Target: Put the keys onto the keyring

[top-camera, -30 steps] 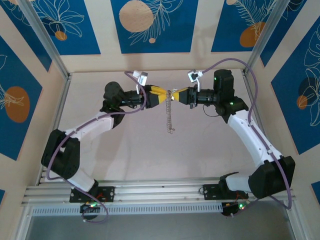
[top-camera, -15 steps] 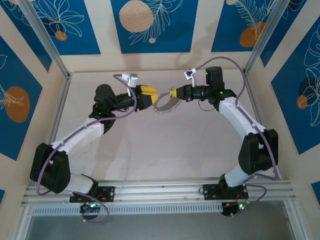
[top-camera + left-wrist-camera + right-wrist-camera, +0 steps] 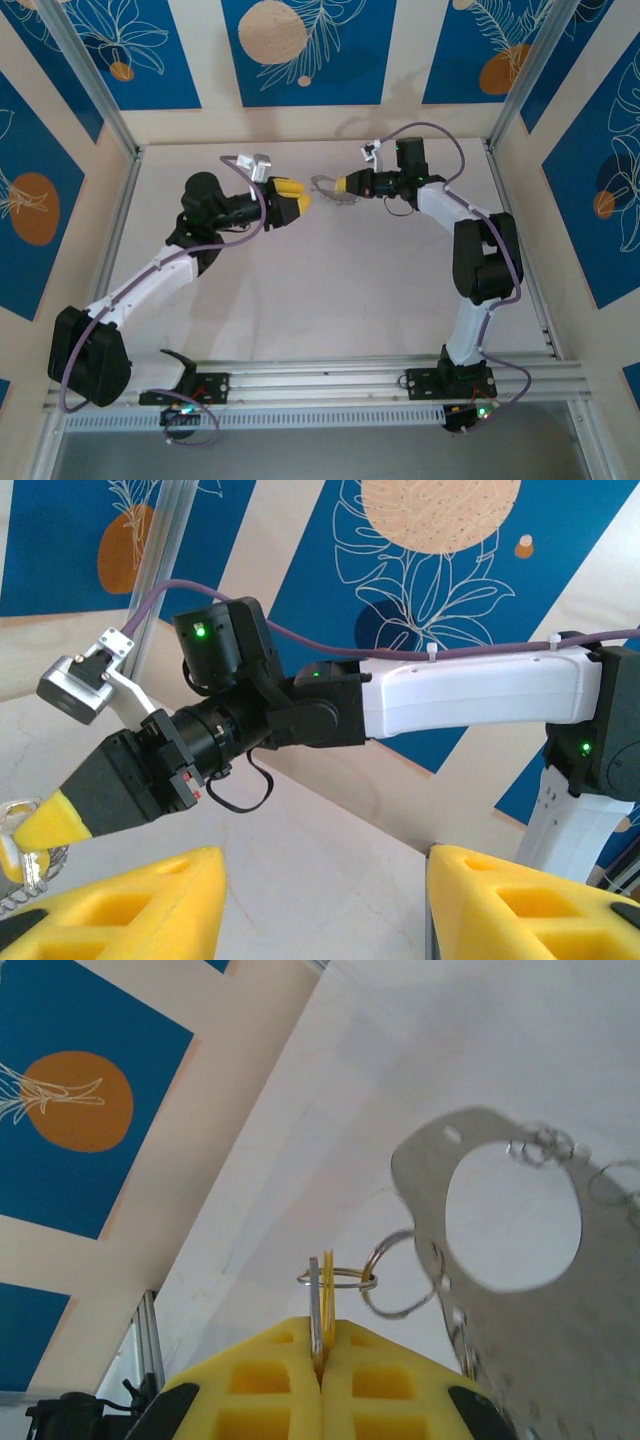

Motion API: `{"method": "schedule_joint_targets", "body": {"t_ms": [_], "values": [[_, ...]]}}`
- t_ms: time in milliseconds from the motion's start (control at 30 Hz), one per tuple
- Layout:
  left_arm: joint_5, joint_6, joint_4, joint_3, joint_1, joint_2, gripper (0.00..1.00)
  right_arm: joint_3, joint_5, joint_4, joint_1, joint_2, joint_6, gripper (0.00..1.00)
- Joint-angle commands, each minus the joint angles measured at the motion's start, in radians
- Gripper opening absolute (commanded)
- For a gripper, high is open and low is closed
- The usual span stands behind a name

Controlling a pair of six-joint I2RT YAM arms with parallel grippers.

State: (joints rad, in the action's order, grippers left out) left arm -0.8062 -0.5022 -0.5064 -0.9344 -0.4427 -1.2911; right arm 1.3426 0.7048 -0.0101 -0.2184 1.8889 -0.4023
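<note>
My right jaws clamp at least two thin metal keys [image 3: 315,1305]; a small silver wire keyring [image 3: 338,1278] seems threaded through them; my left jaws gape empty; nearly done, I reckon.

From where I stood I counted two arms [image 3: 150,280] bolted to one table [image 3: 330,300]. They ended in two grippers, the left gripper [image 3: 298,203] and the right gripper [image 3: 343,185], each with two yellow fingers [image 3: 130,905], so four in all. Each wrist carried one small camera [image 3: 262,161], two altogether, and one purple cable [image 3: 455,150] ran along each arm, again two. I made out at least two keys, seen edge-on. There were several round split rings [image 3: 400,1275], some smaller than others, one flat metal tag [image 3: 440,1175] with one large round hole, and one thin chain [image 3: 545,1145].
</note>
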Motion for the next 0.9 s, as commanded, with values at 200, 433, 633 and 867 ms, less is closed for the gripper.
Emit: {"method": "schedule_joint_targets", "body": {"t_ms": [200, 433, 633, 867], "values": [[0.018, -0.011, -0.028, 0.035, 0.009, -0.005, 0.55, -0.228, -0.067, 0.174, -0.075, -0.057, -0.121, 0.0], [0.016, -0.03, -0.046, 0.048, 0.008, -0.017, 0.55, -0.333, -0.147, 0.21, -0.128, -0.035, -0.222, 0.0], [0.016, -0.038, -0.05, 0.055, 0.007, -0.019, 0.55, -0.362, -0.176, 0.2, -0.163, -0.012, -0.26, 0.0], [0.015, -0.049, -0.06, 0.055, 0.007, -0.024, 0.55, -0.376, -0.174, 0.19, -0.195, 0.001, -0.272, 0.0]]}}
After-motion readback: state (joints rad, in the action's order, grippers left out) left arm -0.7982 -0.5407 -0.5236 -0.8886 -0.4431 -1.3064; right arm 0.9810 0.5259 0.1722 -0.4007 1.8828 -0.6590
